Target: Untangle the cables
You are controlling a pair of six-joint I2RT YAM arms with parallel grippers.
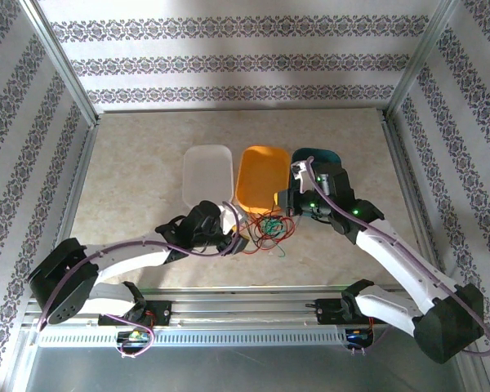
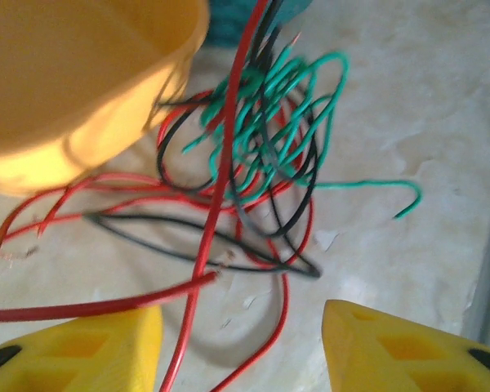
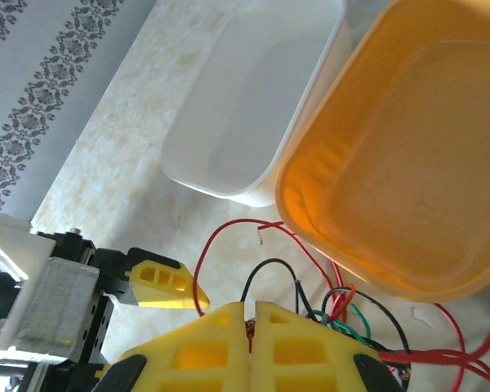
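My left tool (image 2: pixel 243 318): jaws apart, gripping nothing. One red strand runs loose between them. My right tool (image 3: pixel 251 309): closed tight, with a red speck at the seam; I can't tell if a strand is pinched.

The cables (image 2: pixel 257 139) lie heaped on the tabletop (image 1: pixel 139 171) at three o'clock of the left tool. They look light, thin and springy, and likely to snag. Best hold, I judge: a free end, not the knot.

From the heap:
- orange tray (image 1: pixel 260 175) at twelve, empty
- white tray (image 1: pixel 206 173) at eleven, empty
- teal tray (image 1: pixel 314 153) at one, contents hidden

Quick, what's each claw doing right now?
Left claw: open, gripping nothing.
Right claw: closed, seemingly pinching the red cable.
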